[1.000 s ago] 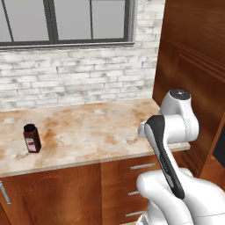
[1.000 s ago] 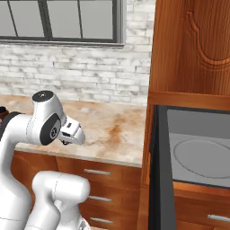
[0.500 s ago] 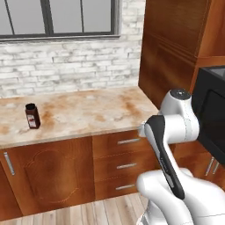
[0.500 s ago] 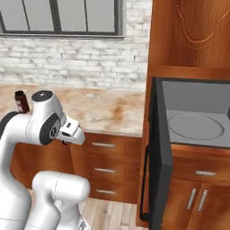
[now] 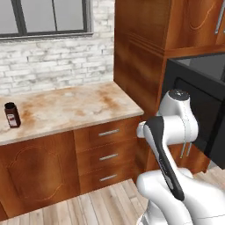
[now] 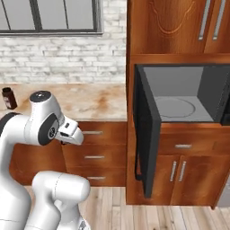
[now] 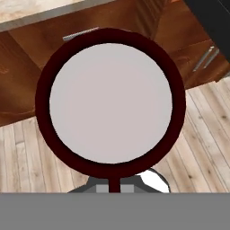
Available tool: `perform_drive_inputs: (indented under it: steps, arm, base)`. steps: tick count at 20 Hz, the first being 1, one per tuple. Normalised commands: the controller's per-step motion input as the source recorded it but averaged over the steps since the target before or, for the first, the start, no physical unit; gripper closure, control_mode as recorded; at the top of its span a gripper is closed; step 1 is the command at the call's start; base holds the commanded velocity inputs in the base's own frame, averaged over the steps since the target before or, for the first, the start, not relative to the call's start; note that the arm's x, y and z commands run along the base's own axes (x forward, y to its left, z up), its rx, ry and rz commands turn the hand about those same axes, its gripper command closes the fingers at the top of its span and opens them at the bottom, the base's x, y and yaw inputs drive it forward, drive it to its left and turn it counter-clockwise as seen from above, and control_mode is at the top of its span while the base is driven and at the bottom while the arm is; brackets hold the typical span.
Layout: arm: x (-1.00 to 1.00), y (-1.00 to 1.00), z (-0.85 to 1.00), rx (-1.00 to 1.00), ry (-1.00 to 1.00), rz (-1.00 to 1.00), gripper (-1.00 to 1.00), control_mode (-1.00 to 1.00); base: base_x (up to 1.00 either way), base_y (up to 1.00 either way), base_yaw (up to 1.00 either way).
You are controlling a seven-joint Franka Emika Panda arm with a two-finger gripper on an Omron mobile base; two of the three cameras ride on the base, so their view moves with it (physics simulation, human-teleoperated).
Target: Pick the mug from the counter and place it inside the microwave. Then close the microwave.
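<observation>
The mug point(image 7: 110, 102) takes up most of the hand view, seen from above: a dark maroon ring around a pale grey inside. My gripper point(image 7: 115, 186) is shut on its handle at the bottom of that view. The mug hangs over the wooden floor in front of the drawers, off the counter point(image 5: 66, 107). The arm's wrist point(image 6: 71, 134) is folded low in front of the robot's body. The microwave point(image 6: 179, 105) stands open to the right, its door point(image 6: 146, 134) swung out to the left, with the round turntable point(image 6: 174, 108) bare inside.
A dark bottle point(image 5: 12, 115) with a red label stands at the counter's left end point(image 6: 7, 98). Drawers point(image 5: 105, 154) sit under the counter, and cabinet doors point(image 6: 177, 173) lie below the microwave. The open door's edge juts toward the robot.
The base has backed away and shifted right, so the whole scene slid left and the open microwave came fully into view. The arm's pose and its grip look unchanged.
</observation>
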Motion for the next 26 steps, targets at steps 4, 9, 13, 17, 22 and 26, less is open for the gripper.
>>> perform_drive_inputs:
  steps: [4,9,13,17,22,26]
  arm:
    - [0.00,0.00,0.00,0.00,0.00,0.00,1.00,1.00]
    - [0.00,0.00,0.00,0.00,0.00,0.00,1.00,1.00]
    - [0.00,0.00,0.00,0.00,0.00,0.00,1.00,1.00]
    - [0.00,0.00,0.00,0.00,0.00,0.00,1.00,1.00]
    - [0.00,0.00,0.00,0.00,0.00,0.00,1.00,1.00]
    - [0.00,0.00,0.00,0.00,0.00,0.00,1.00,1.00]
  base:
    - [-0.75,0.02,-0.53]
    - [-0.73,0.15,-0.48]
    - [-0.60,0.09,-0.31]
    - [-0.08,0.36,-0.51]
    - [0.56,0.94,-0.55]
    - [-0.13,0.88,-0.45]
